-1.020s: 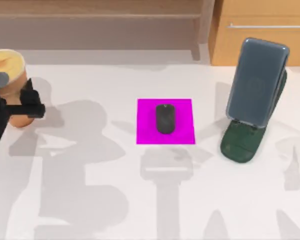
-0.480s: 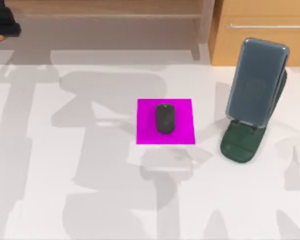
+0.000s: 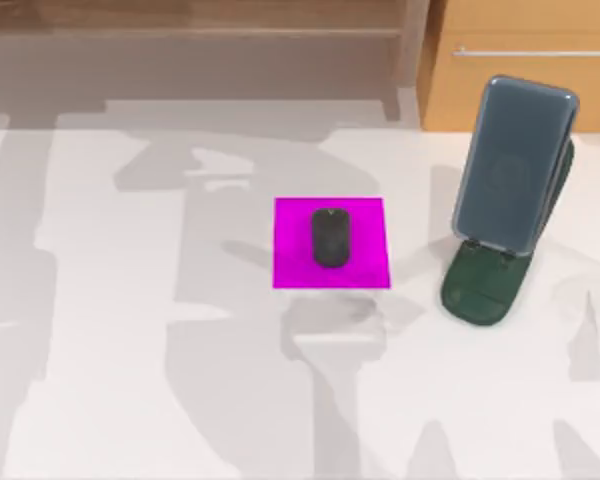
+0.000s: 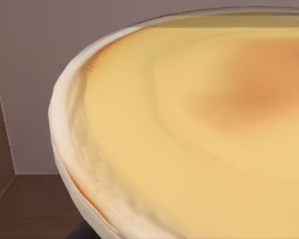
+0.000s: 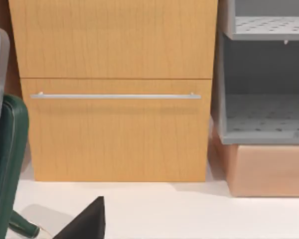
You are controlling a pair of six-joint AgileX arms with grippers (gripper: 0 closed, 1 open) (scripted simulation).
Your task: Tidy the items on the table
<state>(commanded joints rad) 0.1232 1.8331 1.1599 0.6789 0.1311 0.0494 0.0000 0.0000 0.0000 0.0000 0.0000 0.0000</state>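
A small black mouse (image 3: 330, 237) lies on a magenta mat (image 3: 330, 272) in the middle of the white table (image 3: 160, 400). To its right, a dark grey smartphone (image 3: 515, 165) leans upright in a dark green stand (image 3: 483, 287). The left wrist view looks closely at the yellow top of the paper cup (image 4: 204, 129), held up off the table in front of a wall, with my left gripper shut on it. A black part of my right gripper (image 5: 87, 224) shows low in the right wrist view, near the green stand (image 5: 7, 164).
A wooden cabinet (image 3: 525, 60) with a metal drawer handle (image 5: 114, 96) stands behind the table at the right. Beside it is a grey perforated shelf (image 5: 264, 119). A low wooden shelf (image 3: 190, 30) runs along the back left.
My left gripper has carried the paper cup up off the table's left side and out past the top view's upper left corner. Mouse and phone have not moved.
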